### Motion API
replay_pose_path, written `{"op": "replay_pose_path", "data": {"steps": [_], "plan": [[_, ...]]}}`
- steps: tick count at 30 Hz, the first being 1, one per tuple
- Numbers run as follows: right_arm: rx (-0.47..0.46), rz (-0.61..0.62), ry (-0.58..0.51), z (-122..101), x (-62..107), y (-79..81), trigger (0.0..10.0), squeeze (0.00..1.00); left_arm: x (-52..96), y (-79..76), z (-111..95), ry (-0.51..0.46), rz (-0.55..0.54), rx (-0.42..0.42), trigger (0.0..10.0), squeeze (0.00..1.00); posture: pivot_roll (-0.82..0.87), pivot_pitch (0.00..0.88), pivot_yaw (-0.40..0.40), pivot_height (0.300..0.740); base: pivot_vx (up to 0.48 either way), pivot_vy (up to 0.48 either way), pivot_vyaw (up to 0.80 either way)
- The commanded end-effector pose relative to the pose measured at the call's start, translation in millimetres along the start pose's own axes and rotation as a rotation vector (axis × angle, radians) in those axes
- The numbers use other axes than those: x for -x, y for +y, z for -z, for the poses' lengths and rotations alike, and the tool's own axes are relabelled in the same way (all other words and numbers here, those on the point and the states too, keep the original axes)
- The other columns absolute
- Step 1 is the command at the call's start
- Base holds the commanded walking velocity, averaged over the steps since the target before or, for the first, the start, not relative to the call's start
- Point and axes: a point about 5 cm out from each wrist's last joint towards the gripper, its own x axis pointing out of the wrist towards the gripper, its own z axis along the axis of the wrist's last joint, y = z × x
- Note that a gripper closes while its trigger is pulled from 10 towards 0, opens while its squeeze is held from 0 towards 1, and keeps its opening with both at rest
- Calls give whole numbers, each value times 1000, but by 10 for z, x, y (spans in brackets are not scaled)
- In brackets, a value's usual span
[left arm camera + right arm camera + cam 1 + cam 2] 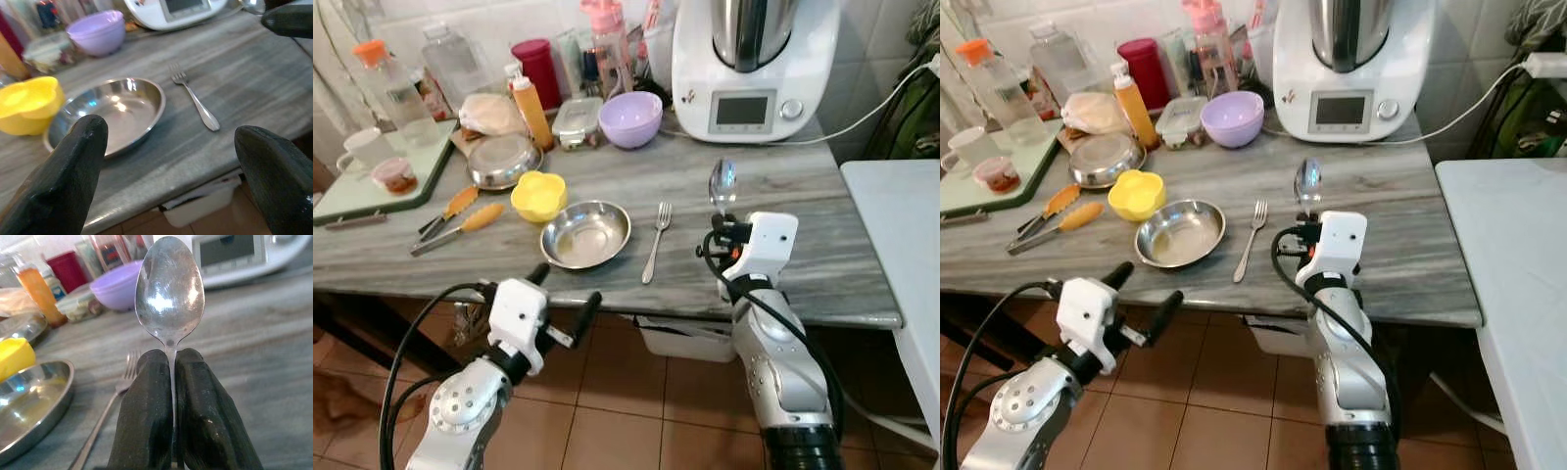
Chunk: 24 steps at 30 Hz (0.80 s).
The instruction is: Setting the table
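The spoon (169, 293) stood upright, bowl uppermost, its handle pinched between the clenched fingers (145, 421) of the right gripper (722, 230), which hovered over the worktop (803, 196) toward its front edge, to the right of the fork (656, 240). Held that way, the spoon seemed poised to be laid beside the fork, probably to complete the place setting. The fork lay just right of the steel plate (585, 233), both near the front edge, with a yellow bowl (538, 195) touching the plate's far left rim. The left gripper (566, 308) hovered above the front edge, in front of the plate, its fingers (73, 171) spread wide and holding nothing.
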Motion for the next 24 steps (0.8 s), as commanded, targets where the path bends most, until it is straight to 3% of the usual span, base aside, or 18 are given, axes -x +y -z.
{"op": "replay_pose_path", "data": {"steps": [1, 11, 24], "plan": [[-46, -5, 9, -27, -59, 91, 10000, 0, 39, 25, -21, 13, 14, -16, 10000, 0, -123, 140, 178, 740, 0, 0, 0], [-180, 55, 82, 6, -228, 119, 10000, 0, 56, 3, -24, 26, 42, -15, 10000, 0, -116, 139, 179, 740, 0, 0, 0], [-288, 62, 168, 82, -357, 302, 10000, 0, 69, -5, -35, 29, 54, -18, 10000, 0, -101, 135, 181, 740, 0, 0, 0]]}}
